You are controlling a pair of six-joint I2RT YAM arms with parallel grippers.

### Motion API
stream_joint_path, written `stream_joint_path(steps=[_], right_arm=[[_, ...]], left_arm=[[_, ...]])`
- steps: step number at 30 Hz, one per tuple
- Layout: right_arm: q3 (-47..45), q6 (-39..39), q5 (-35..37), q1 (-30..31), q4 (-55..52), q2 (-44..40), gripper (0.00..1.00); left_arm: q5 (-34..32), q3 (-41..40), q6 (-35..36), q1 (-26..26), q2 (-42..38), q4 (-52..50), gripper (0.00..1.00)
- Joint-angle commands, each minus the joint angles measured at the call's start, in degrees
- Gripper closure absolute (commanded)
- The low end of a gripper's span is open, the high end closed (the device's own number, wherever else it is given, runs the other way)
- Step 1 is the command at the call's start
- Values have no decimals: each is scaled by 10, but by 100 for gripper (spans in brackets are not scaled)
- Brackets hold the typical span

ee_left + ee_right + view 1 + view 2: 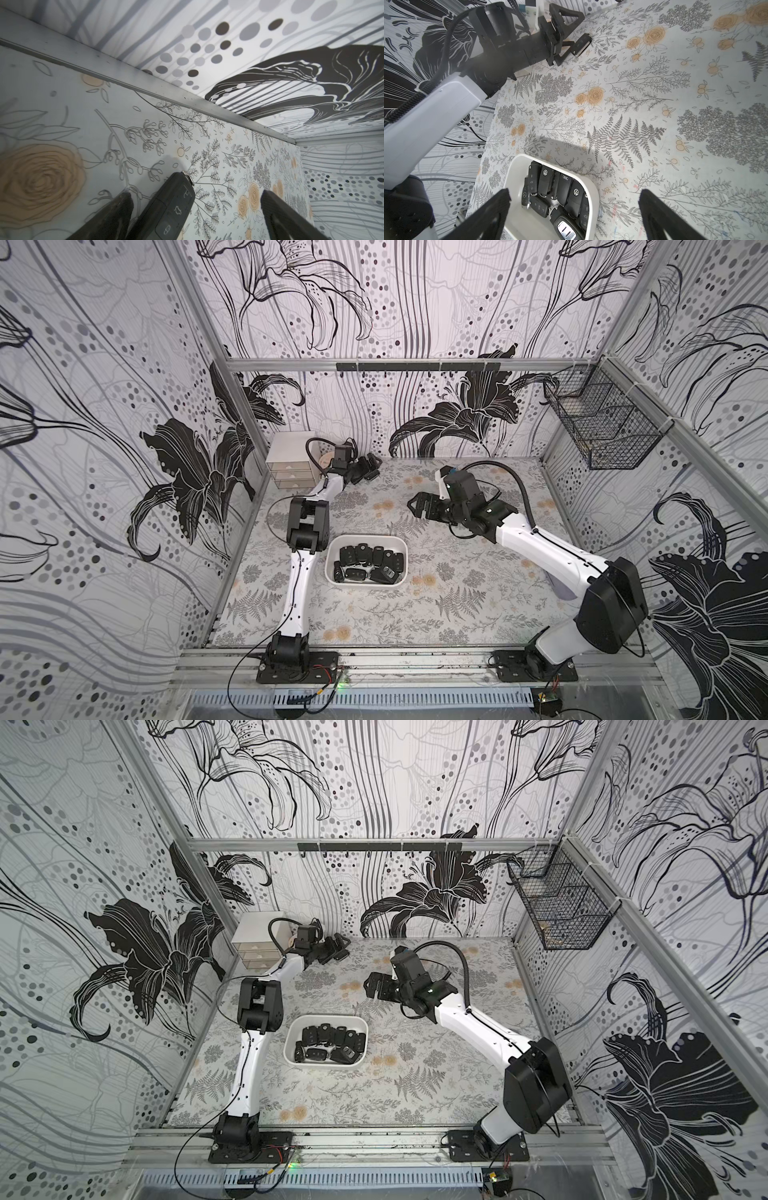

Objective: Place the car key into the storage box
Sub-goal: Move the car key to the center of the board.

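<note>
A black car key (172, 209) with button icons and a metal ring lies flat on the floral table near the back wall. My left gripper (195, 196) stands open around it, the key close to one finger (116, 214) and well apart from the other. The right wrist view shows the same key (581, 44) at the left gripper (577, 29). The storage box (332, 568), a shallow white bin, sits mid-table and holds several black key fobs (370, 562). My right gripper (415, 506) hangs open and empty above the table behind the box.
A small white three-drawer cabinet (289, 464) stands in the back left corner, right beside the left wrist. A black wire mesh basket (602, 423) hangs on the right wall. A black hook rail (415, 366) runs along the back wall.
</note>
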Motion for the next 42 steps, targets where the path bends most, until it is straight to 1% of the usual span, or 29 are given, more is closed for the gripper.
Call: stream_joint_path(steps=[1, 4, 7, 11, 15, 18, 21, 24, 28, 33, 39, 42], right_arm=[[13, 5, -8, 4, -5, 0, 0], [9, 5, -8, 4, -6, -4, 0], [4, 5, -7, 4, -5, -11, 0], [-2, 6, -7, 5, -5, -16, 0], [-9, 9, -8, 4, -6, -20, 0], [-14, 10, -8, 4, -8, -24, 0], [-19, 10, -4, 4, -14, -31, 0], [-26, 6, 5, 4, -22, -43, 0], [-40, 4, 20, 4, -25, -59, 0], [-46, 4, 20, 4, -24, -61, 0], [-46, 4, 16, 4, -25, -60, 0], [-49, 1, 21, 4, -27, -63, 0]], left_arm=[[37, -1, 6, -21, 16, 15, 1], [39, -7, 5, -35, 12, 11, 1], [8, -42, -6, -44, -6, 34, 1], [-34, -64, -44, -44, -12, 73, 1], [-69, -73, -100, -48, -6, 132, 1], [-97, -66, -141, -52, 8, 162, 1], [-104, -37, -176, -56, 35, 172, 1], [-107, -7, -185, -64, 57, 167, 1], [-85, 22, -188, -74, 78, 169, 1], [-42, 19, -189, -87, 84, 187, 1], [26, -2, -180, -106, 74, 195, 1], [45, -44, -179, -120, 53, 211, 1]])
